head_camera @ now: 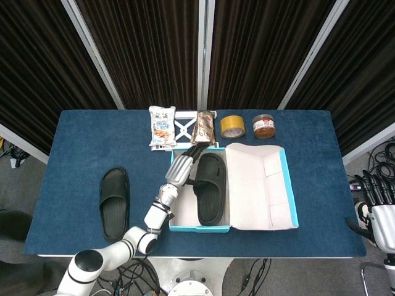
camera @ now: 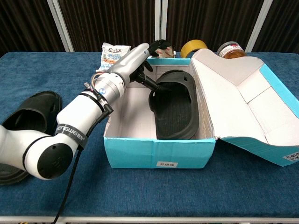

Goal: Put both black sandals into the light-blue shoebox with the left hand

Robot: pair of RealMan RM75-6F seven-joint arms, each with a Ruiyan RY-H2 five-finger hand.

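Halfway mark by the look of it: one black sandal (camera: 174, 108) lying flat inside the light-blue shoebox (camera: 156, 151), against its right wall; second black sandal (head_camera: 115, 202) waiting on the table (head_camera: 74, 142), left of the box. Left hand (camera: 140, 63) over the box's far end, fingers (camera: 150, 83) spread above the far rim, only the thumb at the boxed sandal's left side; not clamped on it. Right hand (head_camera: 375, 198) off the table's right edge, idle, fingers apart

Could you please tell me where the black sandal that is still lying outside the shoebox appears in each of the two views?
Head view: the black rubber sandal on the blue tablecloth lies lower left, left of the light-blue cardboard shoebox.
Chest view: it sits at the left edge, partly hidden behind the white left arm.
Shared landmark: the shoebox, to the sandal's right in both.
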